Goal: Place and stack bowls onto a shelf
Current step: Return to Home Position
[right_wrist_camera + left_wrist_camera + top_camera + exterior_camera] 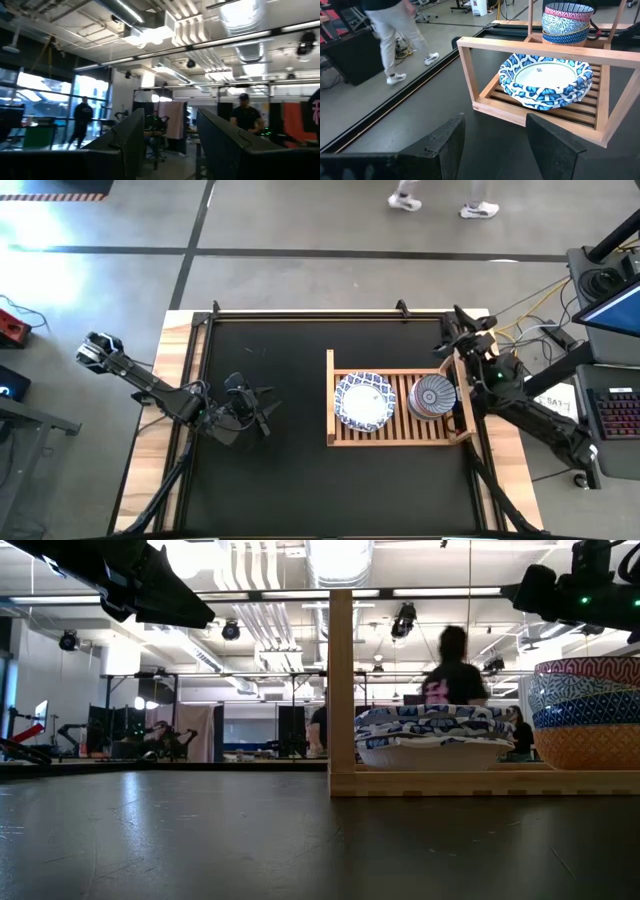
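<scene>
Bowls are all sitting on the shelf (400, 436), which is lying toward the table's (290, 480) right edge, about midway between its near and far edges. The large stack (363, 402) of blue-and-white ones is filling the shelf's left end, and the small stack (432, 396) is standing at its right end, just beside it.

I am holding the left gripper (495, 131) spread wide and empty over the table's left half, well apart from the shelf and facing it. The right gripper (167, 125) is also spread and empty, hovering near the shelf's far right corner and looking out into the room.

I am judging the small stack's bowls to be glazed and rigid: hard, slick under my pads, and likely to chip if knocked. Nested like this, that stack is probably heavy and apt to slide as a whole. Only the top bowl's rim is standing free, so that is where I would be pinching, one finger inside and one outside, and lifting straight up to clear the side rails.
</scene>
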